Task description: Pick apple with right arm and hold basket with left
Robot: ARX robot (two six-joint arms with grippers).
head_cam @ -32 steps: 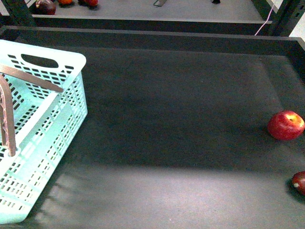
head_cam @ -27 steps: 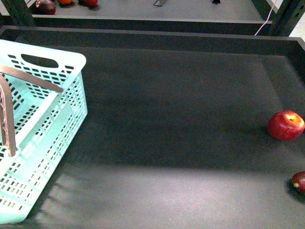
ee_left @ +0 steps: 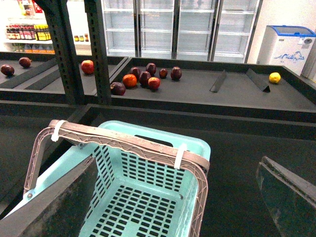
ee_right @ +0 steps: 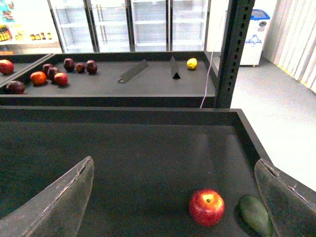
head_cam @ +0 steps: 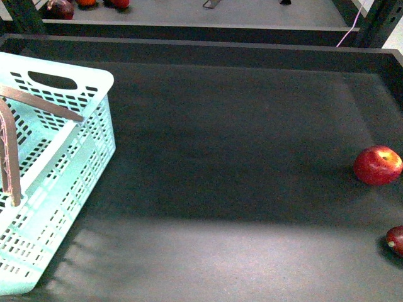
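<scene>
The red apple with a yellowish patch lies on the dark mat at the far right. In the right wrist view the apple lies ahead of my open, empty right gripper, between its fingers and apart from them. The mint-turquoise basket stands at the left with its brown handles up. In the left wrist view my open left gripper hovers above the basket, over its brown handle, touching nothing. Neither gripper shows in the front view.
A dark oval fruit lies close to the apple on the near right, also in the right wrist view. A raised black wall edges the mat at the back. Several fruits lie on the shelf beyond.
</scene>
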